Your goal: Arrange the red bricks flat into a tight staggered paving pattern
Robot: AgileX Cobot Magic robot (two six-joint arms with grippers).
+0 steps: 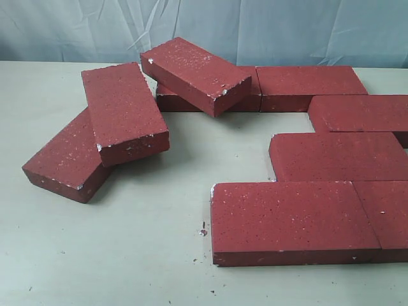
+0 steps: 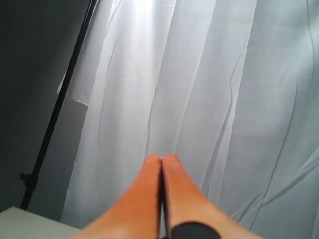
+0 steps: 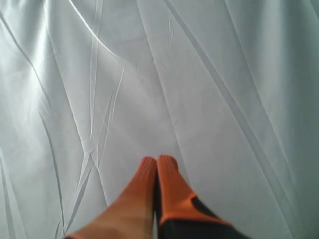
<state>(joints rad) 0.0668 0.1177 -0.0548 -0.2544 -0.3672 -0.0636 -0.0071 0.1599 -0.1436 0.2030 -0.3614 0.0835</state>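
Note:
Several red bricks lie on the pale table [image 1: 127,255] in the exterior view. On the right, flat ones sit in rows: a front brick [image 1: 290,220] with a neighbour [image 1: 389,213], one behind [image 1: 338,155], another [image 1: 360,111], and a back brick [image 1: 309,86]. One brick [image 1: 194,73] rests tilted on a back-row brick [image 1: 248,95]. At the left, a brick [image 1: 124,111] leans on a flat one [image 1: 64,159]. My left gripper [image 2: 161,158] and right gripper [image 3: 157,160] are both shut on nothing, facing a white curtain. Neither shows in the exterior view.
A white curtain [image 1: 268,29] hangs behind the table. A dark stand pole [image 2: 55,114] rises beside the curtain in the left wrist view. Small crumbs [image 1: 203,231] dot the table in front of the front brick.

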